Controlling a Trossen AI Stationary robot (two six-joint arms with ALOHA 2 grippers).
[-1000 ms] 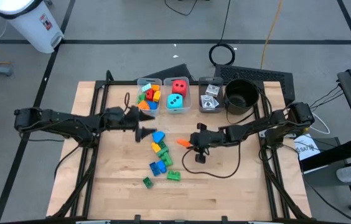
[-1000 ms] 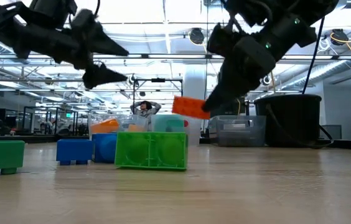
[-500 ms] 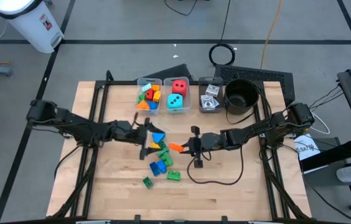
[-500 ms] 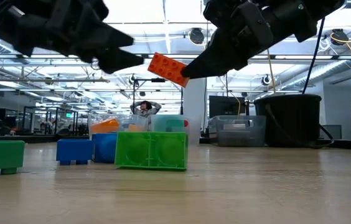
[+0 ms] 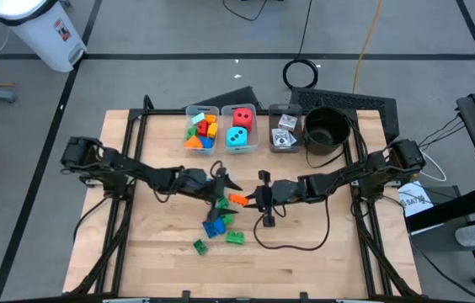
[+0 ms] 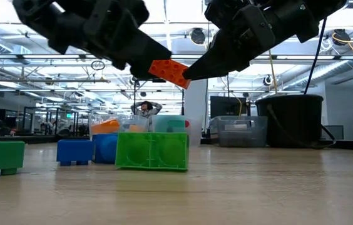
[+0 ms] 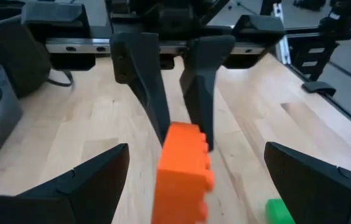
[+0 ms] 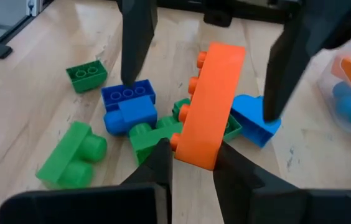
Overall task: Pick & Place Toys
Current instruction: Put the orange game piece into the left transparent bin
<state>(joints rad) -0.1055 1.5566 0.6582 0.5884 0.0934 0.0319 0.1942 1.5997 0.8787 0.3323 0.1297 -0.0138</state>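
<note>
Your right gripper [image 8: 188, 163] has its jaws clamped on the orange brick [image 8: 211, 106], held above the worktop [image 5: 305, 244] at centre. It looks light, rigid and slick, so take its flat sides. Left gripper [image 7: 182, 180] jaws stand apart around it.

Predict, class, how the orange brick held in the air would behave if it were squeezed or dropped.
The orange brick looks like rigid moulded plastic, so it probably keeps its shape in the right end effector. Held by one end only, it may twist. Its flat faces suggest it would not roll far.
</note>
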